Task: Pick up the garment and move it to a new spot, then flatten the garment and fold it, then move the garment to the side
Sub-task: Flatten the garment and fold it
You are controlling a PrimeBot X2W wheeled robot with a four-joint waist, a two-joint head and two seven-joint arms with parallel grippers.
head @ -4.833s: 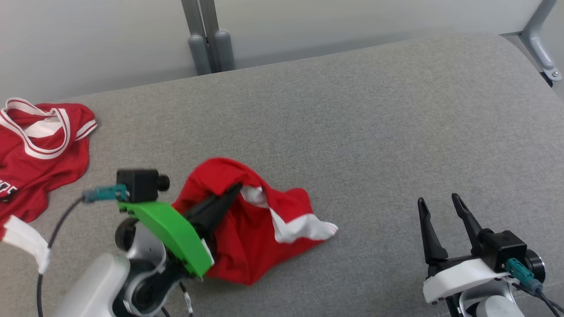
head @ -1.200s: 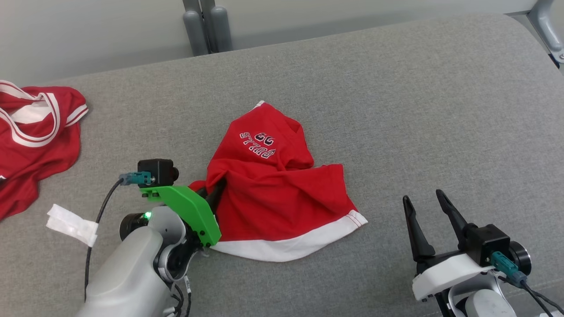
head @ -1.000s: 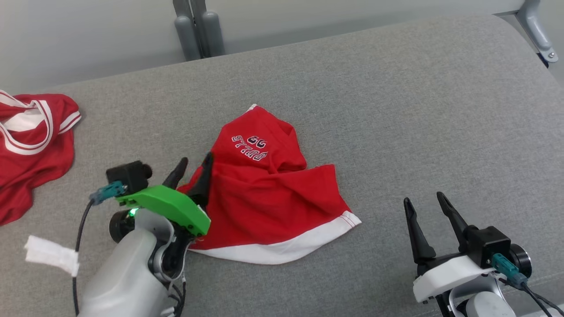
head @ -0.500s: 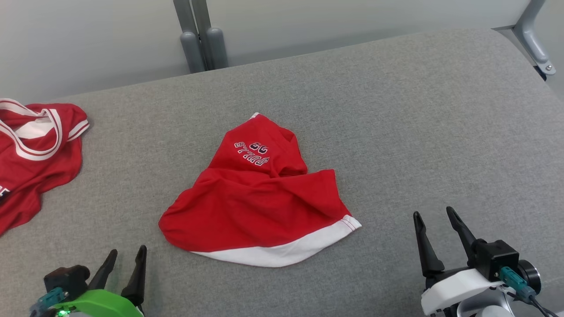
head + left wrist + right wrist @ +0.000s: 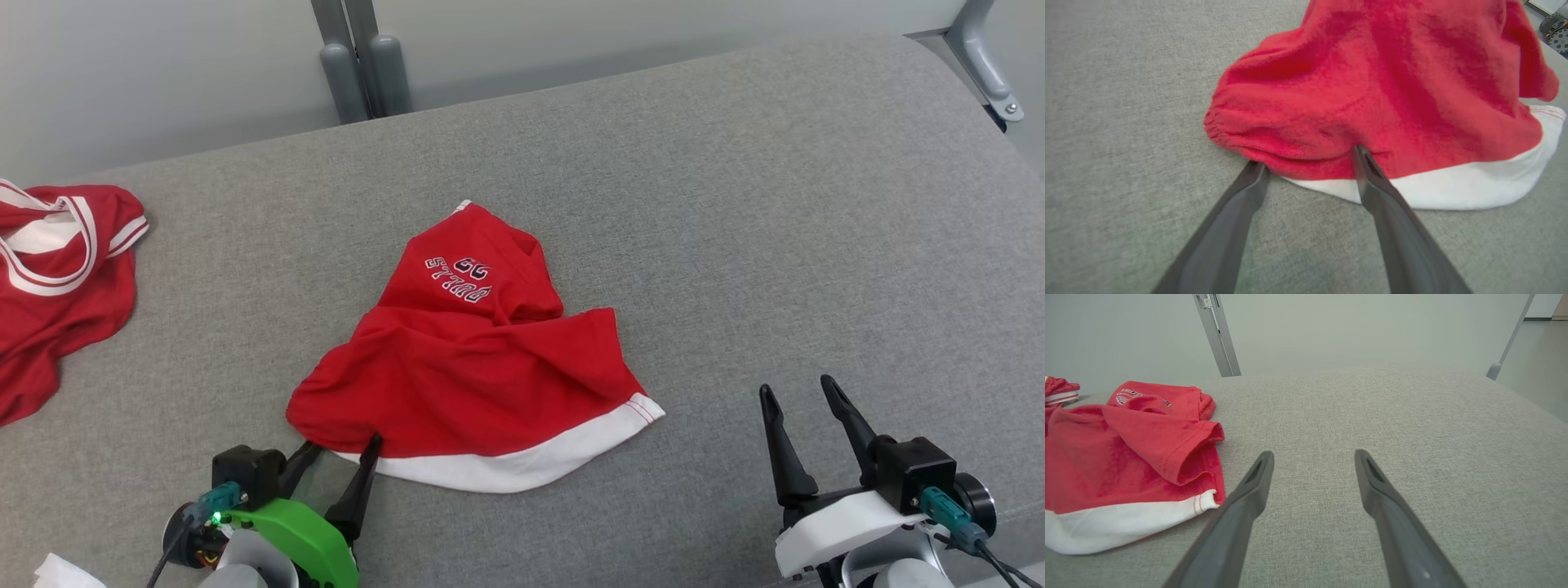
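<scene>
On the grey padded surface [image 5: 735, 245], the red garment [image 5: 473, 367] lies crumpled near the middle, with a white band along its near edge and dark lettering on its far fold. My left gripper [image 5: 344, 443] stands spread wide at that near edge, both fingertips meeting the hem, nothing grasped. My right gripper [image 5: 796, 385] stands well apart to the right, likewise spread and empty. A second red jersey [image 5: 57, 278] with white trim lies at the far left.

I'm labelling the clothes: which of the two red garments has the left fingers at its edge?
The middle garment, with the broad white band; the other garment, with striped trim, lies far off from the left fingers.
</scene>
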